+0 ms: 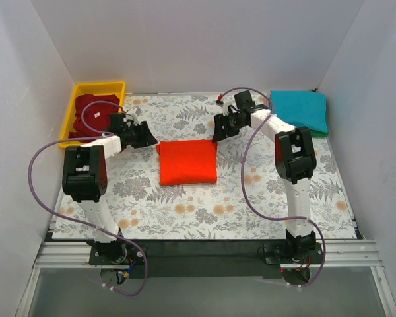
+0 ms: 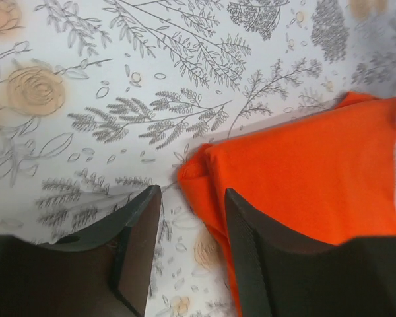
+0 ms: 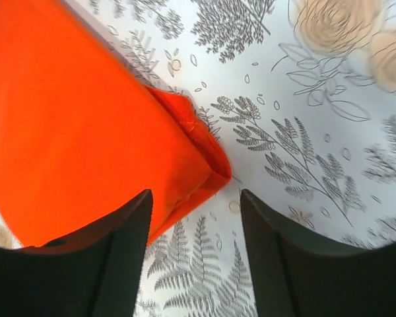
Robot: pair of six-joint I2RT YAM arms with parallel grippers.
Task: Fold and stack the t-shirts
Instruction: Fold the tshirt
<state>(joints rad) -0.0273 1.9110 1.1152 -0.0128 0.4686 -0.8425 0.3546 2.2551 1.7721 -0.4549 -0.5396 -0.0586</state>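
The orange-red t-shirt lies folded into a rectangle in the middle of the floral cloth. My left gripper is open and empty just above its far left corner. My right gripper is open and empty just above its far right corner. The dark maroon t-shirt lies crumpled in the yellow bin at the far left. The teal t-shirt lies folded at the far right, on top of a green one whose edge shows beneath it.
White walls close the table in on three sides. The floral cloth covers the table to a dark rail at the near edge. Purple cables loop around both arms.
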